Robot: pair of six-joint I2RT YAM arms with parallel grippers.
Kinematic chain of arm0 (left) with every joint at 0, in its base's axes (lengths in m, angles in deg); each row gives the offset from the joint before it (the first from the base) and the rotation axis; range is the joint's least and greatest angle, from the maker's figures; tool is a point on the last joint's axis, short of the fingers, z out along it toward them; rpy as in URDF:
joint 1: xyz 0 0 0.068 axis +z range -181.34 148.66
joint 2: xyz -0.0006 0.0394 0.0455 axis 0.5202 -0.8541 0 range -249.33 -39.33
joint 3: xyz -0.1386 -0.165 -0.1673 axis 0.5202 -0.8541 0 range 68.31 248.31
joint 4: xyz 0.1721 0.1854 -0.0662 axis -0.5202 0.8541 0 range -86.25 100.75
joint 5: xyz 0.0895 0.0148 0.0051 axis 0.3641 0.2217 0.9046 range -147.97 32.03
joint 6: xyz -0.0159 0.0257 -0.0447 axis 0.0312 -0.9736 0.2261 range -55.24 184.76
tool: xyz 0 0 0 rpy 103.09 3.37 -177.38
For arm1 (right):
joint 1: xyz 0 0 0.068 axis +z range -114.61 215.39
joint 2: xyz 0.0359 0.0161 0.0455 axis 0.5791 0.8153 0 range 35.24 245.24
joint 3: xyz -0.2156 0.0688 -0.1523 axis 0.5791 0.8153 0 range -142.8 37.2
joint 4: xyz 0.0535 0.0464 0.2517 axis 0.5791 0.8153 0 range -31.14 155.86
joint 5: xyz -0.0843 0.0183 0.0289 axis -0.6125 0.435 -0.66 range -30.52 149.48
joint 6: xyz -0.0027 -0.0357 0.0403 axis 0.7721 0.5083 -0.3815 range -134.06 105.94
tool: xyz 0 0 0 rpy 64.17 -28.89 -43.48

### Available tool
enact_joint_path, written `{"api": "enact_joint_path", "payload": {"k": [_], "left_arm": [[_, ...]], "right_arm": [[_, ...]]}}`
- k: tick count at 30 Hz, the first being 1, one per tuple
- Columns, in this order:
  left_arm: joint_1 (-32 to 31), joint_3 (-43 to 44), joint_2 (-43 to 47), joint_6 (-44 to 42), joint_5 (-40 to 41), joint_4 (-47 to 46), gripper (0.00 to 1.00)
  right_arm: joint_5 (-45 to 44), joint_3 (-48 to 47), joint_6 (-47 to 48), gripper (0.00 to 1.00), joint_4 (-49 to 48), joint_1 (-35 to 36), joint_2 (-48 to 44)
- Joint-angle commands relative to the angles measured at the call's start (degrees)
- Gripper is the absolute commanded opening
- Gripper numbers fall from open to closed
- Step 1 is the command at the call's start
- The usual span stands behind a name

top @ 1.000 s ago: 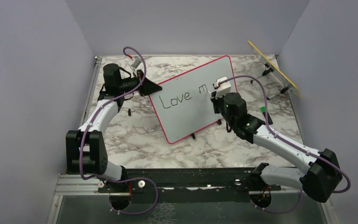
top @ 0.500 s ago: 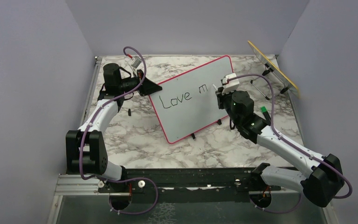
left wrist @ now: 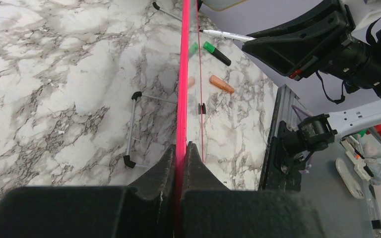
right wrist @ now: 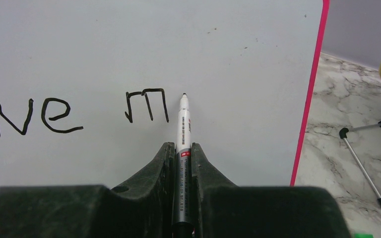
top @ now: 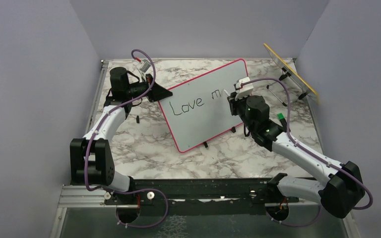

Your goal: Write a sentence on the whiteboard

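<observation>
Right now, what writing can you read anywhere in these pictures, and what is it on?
"Love m": black handwriting on the whiteboard.
Small print and a red label on the marker barrel: too small to read.

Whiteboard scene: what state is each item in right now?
whiteboard, standing, clamped at its frame
sentence, unfinished: "Love m"
marker, uncapped, tip beside the m, contact unclear
left claw, shut on whiteboard
right claw, shut on marker
yellow-edged panel, propped up at a slant
</observation>
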Motion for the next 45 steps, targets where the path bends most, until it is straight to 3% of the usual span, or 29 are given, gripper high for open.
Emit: {"api": "enact_joint_path", "payload": {"k": [1, 45], "left_arm": [[-0.73, -0.98, -2.18, -5.27, 1.56, 4.89, 0.0], [-0.69, -0.8, -2.37, -5.32, 1.46, 4.9, 0.0]], "right_arm": [[0.98, -0.46, 0.4, 0.01, -1.05, -0.3, 1.05], [5.26, -1.48, 0.76, 0.01, -2.07, -0.55, 2.09]]}}
